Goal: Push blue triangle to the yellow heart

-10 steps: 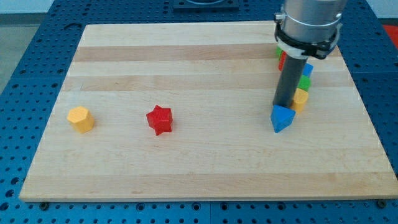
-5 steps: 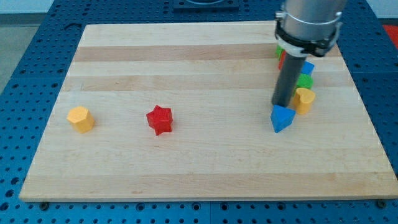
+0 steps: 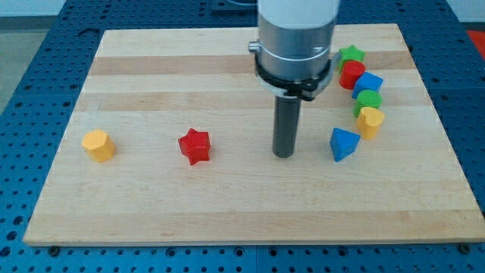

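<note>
Tip [image 3: 283, 155] stood left of blue triangle [image 3: 342, 143], apart, not touching. Yellow heart [image 3: 370, 121] sat just up-right of triangle. Plain rod; no jaws present.

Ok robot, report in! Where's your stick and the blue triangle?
My tip down on the board, left of the blue triangle, not touching. Triangle sits just below-left of the yellow heart. Nothing between them.
</note>
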